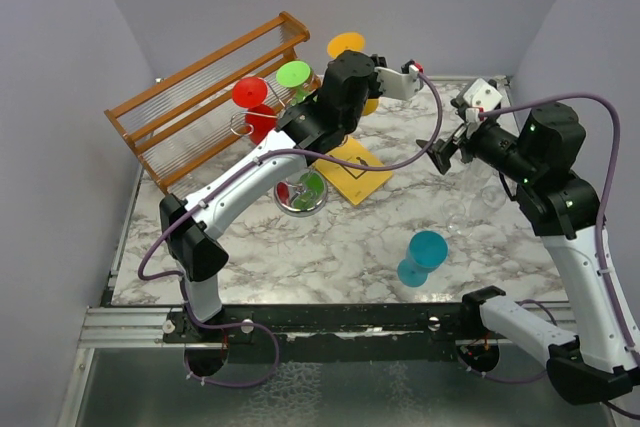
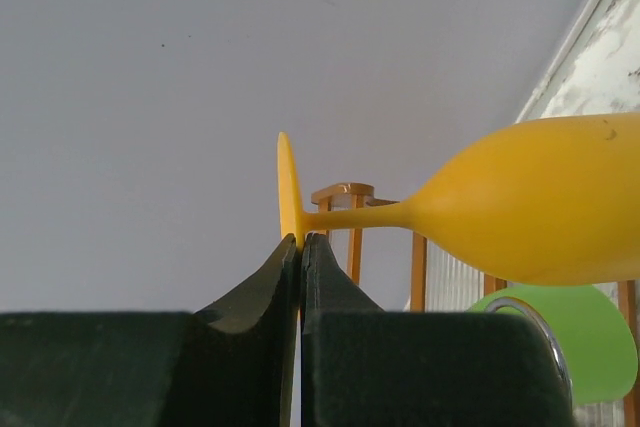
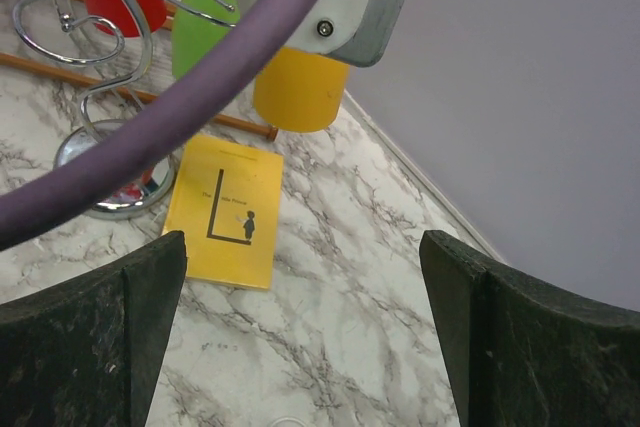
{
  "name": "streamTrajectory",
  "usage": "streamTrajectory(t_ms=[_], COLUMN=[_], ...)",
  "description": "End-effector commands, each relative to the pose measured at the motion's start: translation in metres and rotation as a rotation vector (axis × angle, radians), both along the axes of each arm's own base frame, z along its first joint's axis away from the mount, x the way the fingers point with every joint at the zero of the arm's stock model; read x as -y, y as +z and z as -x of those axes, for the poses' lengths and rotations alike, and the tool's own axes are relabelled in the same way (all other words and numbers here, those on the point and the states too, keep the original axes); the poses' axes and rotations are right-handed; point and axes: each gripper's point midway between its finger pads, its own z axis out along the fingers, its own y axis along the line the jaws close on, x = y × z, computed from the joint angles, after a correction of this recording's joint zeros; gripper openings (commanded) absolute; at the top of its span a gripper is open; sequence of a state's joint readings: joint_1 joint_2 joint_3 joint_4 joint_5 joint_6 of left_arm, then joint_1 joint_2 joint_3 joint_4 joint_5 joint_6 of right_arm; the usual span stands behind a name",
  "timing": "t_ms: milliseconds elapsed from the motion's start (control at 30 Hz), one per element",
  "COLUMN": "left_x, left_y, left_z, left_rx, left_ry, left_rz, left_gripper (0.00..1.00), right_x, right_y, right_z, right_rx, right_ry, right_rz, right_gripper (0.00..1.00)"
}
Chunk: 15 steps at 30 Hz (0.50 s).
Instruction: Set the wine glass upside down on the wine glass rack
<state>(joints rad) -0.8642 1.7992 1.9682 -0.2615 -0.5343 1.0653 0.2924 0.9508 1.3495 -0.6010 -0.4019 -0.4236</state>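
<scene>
The left gripper (image 2: 302,239) was pressed together on the rim of the foot of the yellow glass (image 2: 540,212), the disc edge pinched between both fingertips. In the left wrist view the glass lay across the frame, foot at centre and bowl at the right edge. In the top view the glass sat in the upper centre of the frame, foot uppermost and bowl lowermost, held above the table (image 1: 480,237) and just right of the wire rack (image 1: 283,203). Contact between glass and rack could not be confirmed. The rack's round base stood at centre left of the top view, with a red glass (image 1: 250,94) and a green glass (image 1: 293,74) mounted on its arms, feet up. A wooden rack (image 1: 200,97) stood behind it at upper left. A yellow card (image 1: 352,172) lay flat on the table beside the rack base. A blue glass (image 1: 428,247) rested on the table at lower right, well apart from the rack. The right gripper (image 3: 300,347) was spread wide and held nothing, positioned at the right of the top view.
</scene>
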Motion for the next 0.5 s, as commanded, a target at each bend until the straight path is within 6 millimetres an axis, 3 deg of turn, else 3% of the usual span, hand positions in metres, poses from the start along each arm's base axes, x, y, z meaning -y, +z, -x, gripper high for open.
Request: streamTrajectory(t_ms=[0, 467], left_x=[-0.017, -0.029], left_y=[0.006, -0.019], left_z=[0.006, 0.02], left_rx=[0.001, -0.114], left_ry=[0.054, 0.055], left_rz=[-0.027, -0.063], left_gripper=[0.0, 0.0], right_x=[-0.004, -0.002], right_y=[-0.001, 0.001], right_z=[0.004, 0.001], right_rx=[-0.009, -0.013], right_ry=[0.033, 0.028], right_rz=[-0.016, -0.02], right_gripper=[1.0, 1.0])
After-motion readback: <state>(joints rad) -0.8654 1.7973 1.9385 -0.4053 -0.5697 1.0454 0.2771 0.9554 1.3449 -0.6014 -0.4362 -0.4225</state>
